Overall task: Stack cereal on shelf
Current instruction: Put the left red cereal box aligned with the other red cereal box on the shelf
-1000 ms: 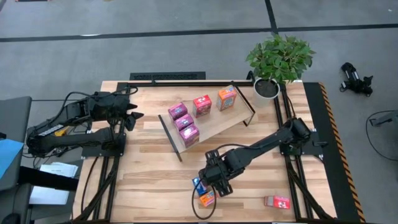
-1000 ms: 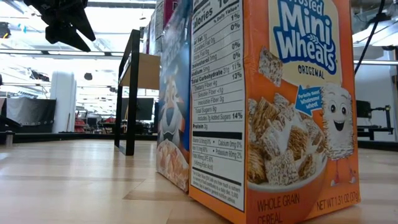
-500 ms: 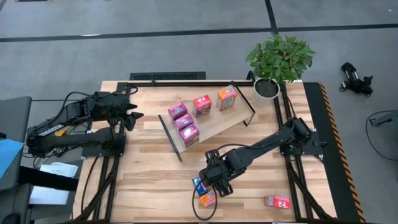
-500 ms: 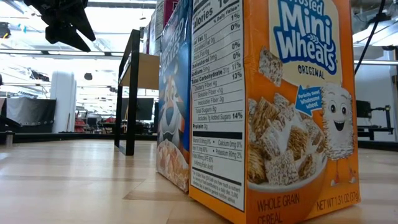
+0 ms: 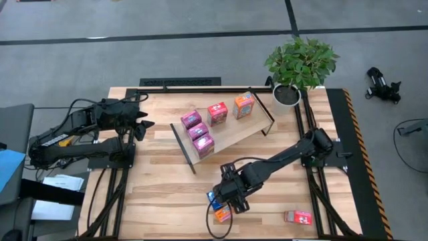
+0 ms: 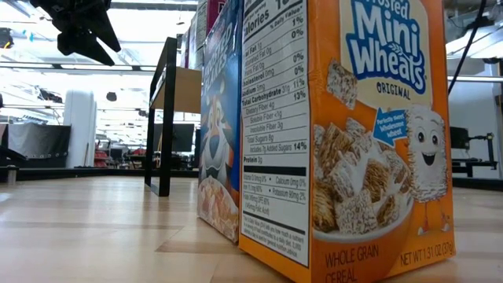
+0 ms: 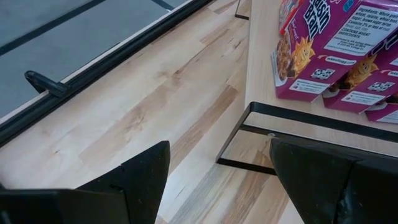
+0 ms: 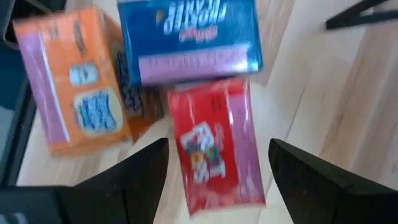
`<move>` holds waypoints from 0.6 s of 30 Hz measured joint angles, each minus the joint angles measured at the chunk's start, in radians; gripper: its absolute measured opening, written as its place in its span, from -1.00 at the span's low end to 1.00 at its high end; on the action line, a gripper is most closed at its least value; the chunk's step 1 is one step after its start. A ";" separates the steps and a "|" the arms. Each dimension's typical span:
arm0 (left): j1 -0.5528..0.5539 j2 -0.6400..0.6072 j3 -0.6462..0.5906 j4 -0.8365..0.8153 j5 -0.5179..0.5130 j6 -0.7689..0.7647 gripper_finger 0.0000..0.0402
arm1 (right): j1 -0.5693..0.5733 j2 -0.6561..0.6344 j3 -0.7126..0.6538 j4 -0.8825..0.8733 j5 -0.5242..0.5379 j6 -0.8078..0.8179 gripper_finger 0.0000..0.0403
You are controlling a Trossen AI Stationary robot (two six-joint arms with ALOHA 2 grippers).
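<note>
A potted plant (image 5: 299, 67) stands at the table's (image 5: 160, 201) far right corner, just beside the shelf's (image 5: 231, 134) right bracket. The shelf lies diagonally, long axis running from near-left to far-right, with three pink boxes (image 5: 198, 131) at its left end, then a red box (image 5: 217, 113) and an orange box (image 5: 244, 105). The right gripper (image 5: 226, 199) hovers over a near-edge cluster: a blue box (image 8: 189, 38) and another orange one (image 8: 74, 87) upright side by side, a red one (image 8: 214, 146) lying flat between its wide-open, empty fingers. A lone red box (image 5: 298, 217) lies well to the right. The left gripper (image 5: 142, 124) waits open and empty beside the shelf's left end
</note>
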State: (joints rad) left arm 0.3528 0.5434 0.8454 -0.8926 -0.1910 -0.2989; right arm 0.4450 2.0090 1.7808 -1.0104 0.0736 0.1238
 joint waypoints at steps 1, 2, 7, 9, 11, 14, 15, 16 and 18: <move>0.000 0.000 0.000 0.000 0.000 0.000 0.34 | -0.001 0.004 0.000 0.004 0.002 0.000 0.50; 0.000 0.000 0.000 0.000 0.000 0.000 0.34 | -0.001 0.009 -0.001 0.002 0.004 0.000 0.50; 0.000 0.000 0.000 0.000 0.000 0.000 0.34 | -0.001 0.008 -0.001 0.003 0.007 0.002 0.47; 0.000 0.000 0.000 0.000 0.000 0.000 0.34 | -0.003 0.008 -0.002 -0.008 0.008 0.001 0.43; 0.000 0.000 0.000 0.000 0.000 0.000 0.34 | -0.004 0.008 -0.002 -0.011 0.008 0.001 0.38; 0.000 0.000 0.000 0.000 0.000 0.000 0.34 | -0.004 0.008 -0.002 -0.030 0.008 0.001 0.31; 0.000 0.000 0.000 0.000 0.000 0.000 0.34 | -0.004 0.008 -0.002 -0.030 0.008 0.000 0.28; 0.000 0.000 0.000 0.000 0.000 0.000 0.34 | -0.004 0.008 -0.002 -0.029 0.009 0.000 0.25; 0.000 0.000 0.000 0.000 0.000 0.000 0.34 | -0.005 0.008 -0.002 -0.029 0.010 0.000 0.19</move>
State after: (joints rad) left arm 0.3528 0.5433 0.8453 -0.8925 -0.1909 -0.2993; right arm 0.4404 2.0171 1.7786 -1.0397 0.0837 0.1234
